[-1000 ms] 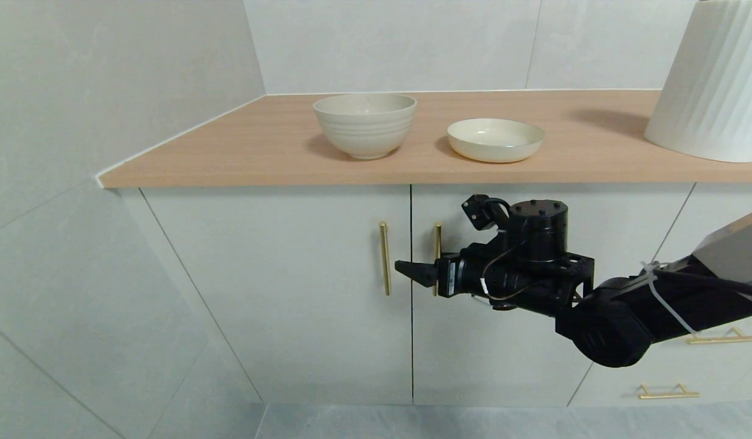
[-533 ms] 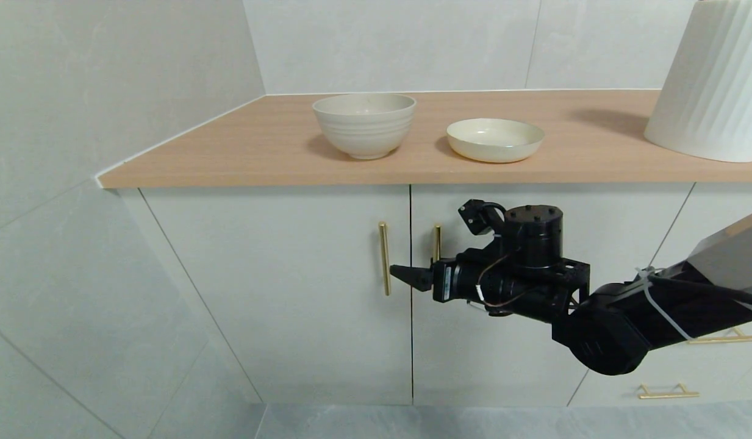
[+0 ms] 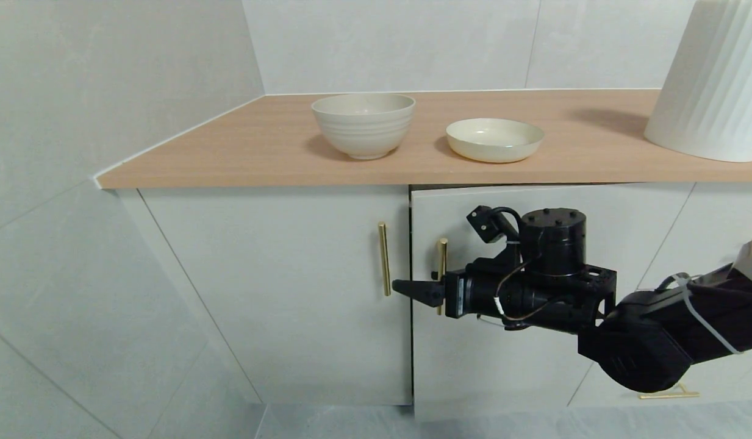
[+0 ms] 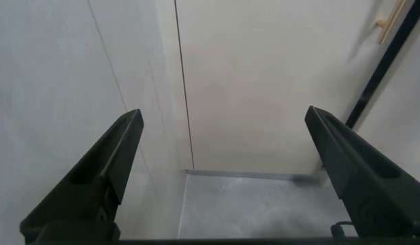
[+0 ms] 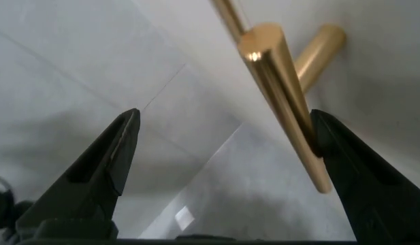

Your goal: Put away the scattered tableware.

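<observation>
**Right end effector at cabinet handle; tableware on counter**

The right end effector (image 3: 403, 286) is found in front of the cabinet, level with the lower half of the right door's handle (image 3: 442, 253). In the right wrist view its fingers are seen spread apart, unclenched, with the brass handle standing between them and lying against one finger. The right door (image 3: 473, 366) is noted slightly ajar, a dark gap showing under the counter (image 3: 260, 152) edge. The left door's handle (image 3: 383, 259) is seen just at 9 o'clock of the fingertips, untouched.

The left end effector (image 4: 223, 117) is recorded released, fingers wide apart, nothing between them, facing a pale panel and the floor.

The tableware is located on the counter. A ribbed bowl (image 3: 363, 125) stands upright at 11 o'clock of the right end effector. A shallow plate (image 3: 494, 139) lies at 3 o'clock of the bowl, near it but apart. A tall white ribbed vessel (image 3: 711, 85) stands well apart at 3 o'clock of the plate.
</observation>
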